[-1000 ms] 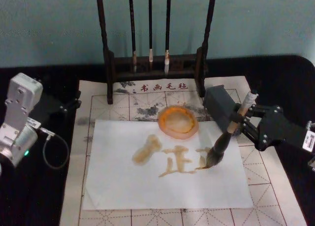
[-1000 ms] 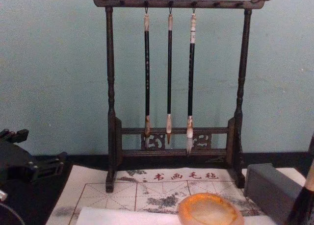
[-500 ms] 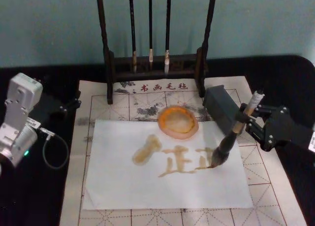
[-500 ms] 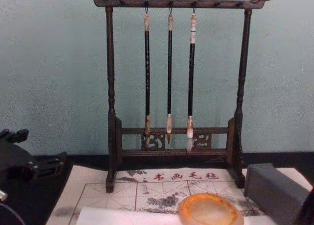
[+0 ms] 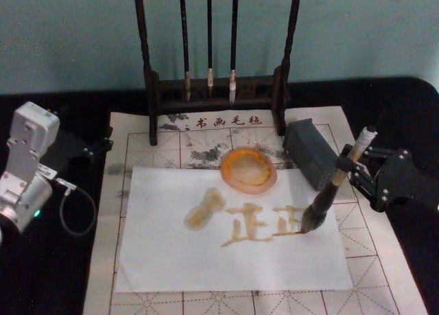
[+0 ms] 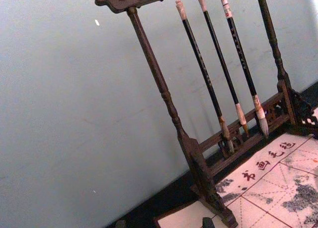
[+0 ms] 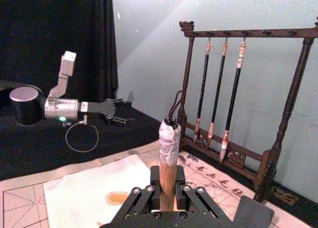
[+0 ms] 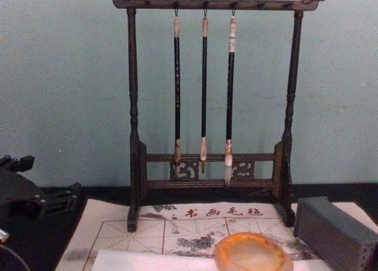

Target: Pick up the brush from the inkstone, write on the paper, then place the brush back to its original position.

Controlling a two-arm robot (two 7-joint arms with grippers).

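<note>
Midway through writing: right gripper (image 5: 345,165) with fingers (image 7: 155,177) clamped on the brush (image 5: 328,195) handle, tuft pressed to the paper (image 5: 171,253) near its right edge beside two amber characters (image 5: 248,229), return to the inkstone (image 5: 248,169) yet to come, left gripper (image 5: 101,143) parked at the surface's (image 5: 48,281) left edge.

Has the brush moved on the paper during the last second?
Yes. In the head view the brush, held by the right gripper, has moved toward the robot's right, farther from the inkstone, its tuft still on the paper.
</note>
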